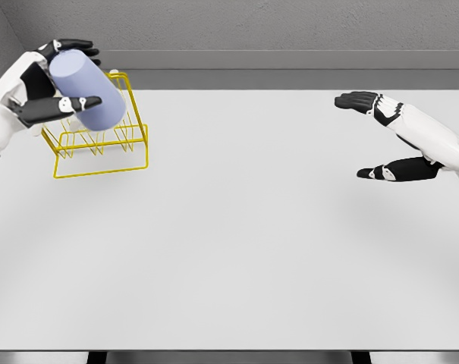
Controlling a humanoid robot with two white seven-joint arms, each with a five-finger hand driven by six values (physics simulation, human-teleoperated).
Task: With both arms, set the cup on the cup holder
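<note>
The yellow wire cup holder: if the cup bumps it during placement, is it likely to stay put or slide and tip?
The yellow wire cup holder is an open frame of thin rods, so probably light and prone to sliding on the smooth white table. Its broad rectangular base should resist tipping. The left hand holds the lavender cylindrical cup tilted over it; a sideways nudge would likely shift it.

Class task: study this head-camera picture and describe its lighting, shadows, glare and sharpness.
Head view: soft, even light; the white table shows no glare; the yellow wire cup holder casts only a faint blurred shadow; the pale blue cylindrical cup in the left hand is shaded smoothly; the open right hand is rendered sharp; nothing looks out of focus.
</note>
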